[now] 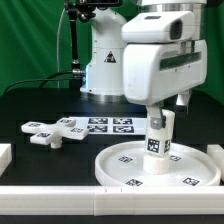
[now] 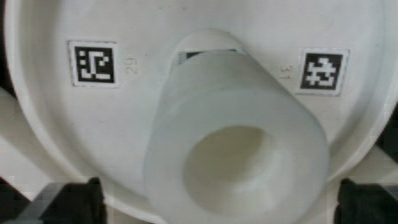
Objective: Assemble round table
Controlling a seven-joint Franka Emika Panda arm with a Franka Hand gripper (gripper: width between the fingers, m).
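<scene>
The large rimmed round disc [image 1: 125, 165] lies flat at the front of the exterior view's right. The short thick leg [image 1: 158, 137] stands upright on it, near its middle. My gripper [image 1: 160, 113] hangs directly over the leg. In the wrist view the leg [image 2: 228, 130] rises toward the camera from the disc [image 2: 54, 130], whose tags show on either side. The dark fingertips [image 2: 71, 206] stand wide apart, one on each side of the leg's top, so the gripper [image 2: 217, 208] is open. The four-armed cross base [image 1: 55, 131] lies flat at the exterior view's left.
The marker board [image 1: 110, 124] lies on the black table behind the disc. A white straight rail [image 1: 60, 203] runs along the front edge, and a short white block [image 1: 5, 155] sits at the left edge. The arm's base [image 1: 105, 70] stands at the back.
</scene>
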